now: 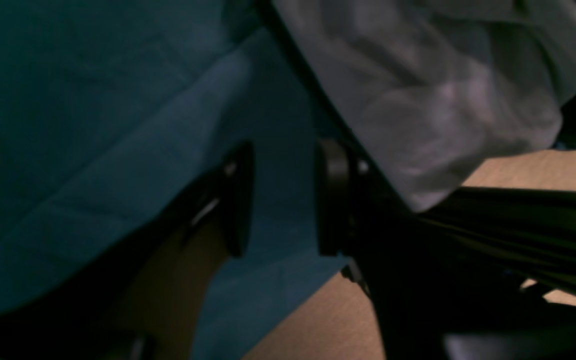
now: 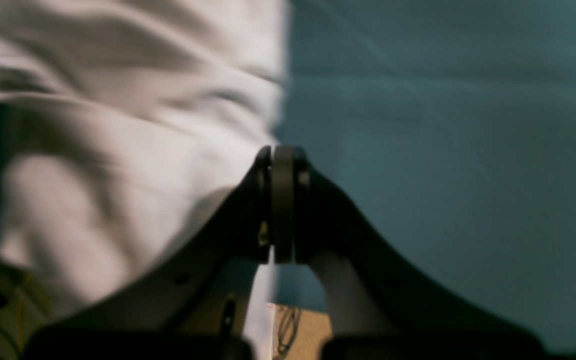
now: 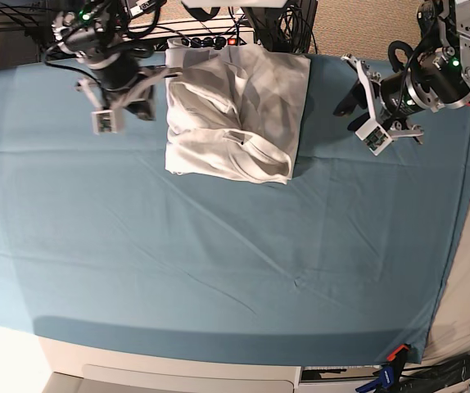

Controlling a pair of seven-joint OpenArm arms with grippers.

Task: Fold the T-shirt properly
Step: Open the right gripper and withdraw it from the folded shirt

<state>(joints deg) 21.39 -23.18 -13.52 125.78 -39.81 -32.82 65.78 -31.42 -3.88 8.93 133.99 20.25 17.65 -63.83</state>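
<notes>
The T-shirt (image 3: 235,110) lies folded into a compact, roughly rectangular bundle at the far middle of the counter (image 3: 219,270), on the teal table cloth (image 3: 137,246) that covers it. The bundle is wrinkled, with layered folds visible across its upper surface; its near edge runs fairly straight, and its far edge reaches the back of the counter close to the cables (image 3: 210,37) there.

Left gripper (image 1: 283,200): it hangs above the cloth, well apart from the T-shirt and near the counter's side edge in the base view. In the left wrist view its jaws stand apart with bare teal cloth between them; nothing is held. The white fabric appears in the upper right of that view, clear of the jaws.

Right gripper (image 2: 282,205): it sits just beside the T-shirt's side edge in the base view, on the opposite side from the left gripper. In the right wrist view its jaws are pressed together, pad against pad. The white fabric lies immediately beside them, filling that view's left half, but no fabric is seen pinched between the pads; the view is blurred, so slight contact with the shirt's edge cannot be confirmed or excluded.

Neither arm touches the top of the bundle.
</notes>
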